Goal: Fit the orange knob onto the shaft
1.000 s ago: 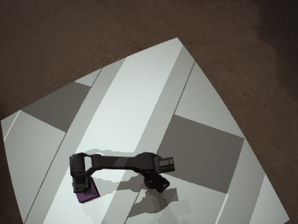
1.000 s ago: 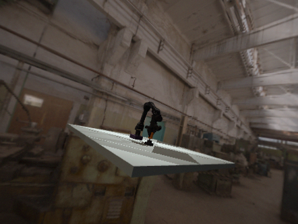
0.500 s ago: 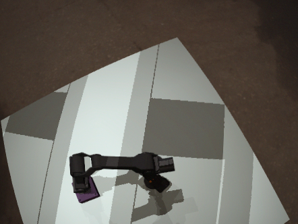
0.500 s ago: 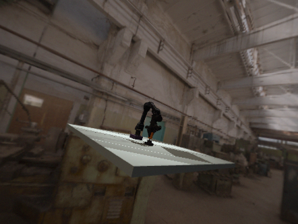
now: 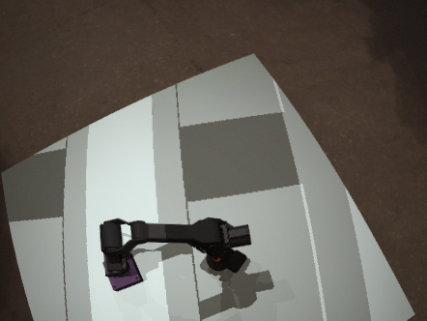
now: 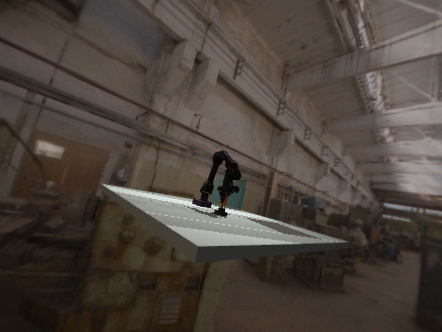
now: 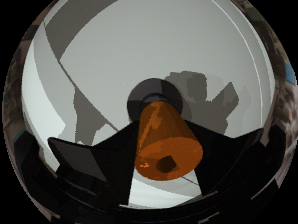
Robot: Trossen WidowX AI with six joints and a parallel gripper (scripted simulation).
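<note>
The pincer (image 5: pixel 225 259) (image 6: pixel 225 194) (image 7: pixel 160 124) is closed around the orange knob (image 5: pixel 217 259) (image 6: pixel 225 201) (image 7: pixel 169 142), one finger on either side. In the wrist view the knob's far end meets, or nearly meets, the round pedestal (image 6: pixel 220 213) (image 7: pixel 134 100) ahead of the fingertips. Whether the shaft has entered the hole cannot be told; the shaft itself is hidden behind the knob.

The likeliest trouble is the hidden flat: if the hole's flat side is turned away from the shaft's, the knob will perch on the shaft's top, and pressing harder could tilt it or make it slip between the fingers. A small sideways offset would jam it in much the same way. Twisting with too loose a pinch might turn the fingers and leave the knob where it is. Letting go too soon could leave it raised or leaning.

The worktop (image 5: pixel 232 160) (image 6: pixel 210 236) (image 7: pixel 115 55) reaches well past the pedestal, and its edges lie well apart from the pincer. The arm's purple base plate (image 5: pixel 127 281) (image 6: pixel 202 203) stands off to one side, apart from the fingers. No other loose object shows beside the pincer, so a slow twist, and later a lift straight back, should have room.
</note>
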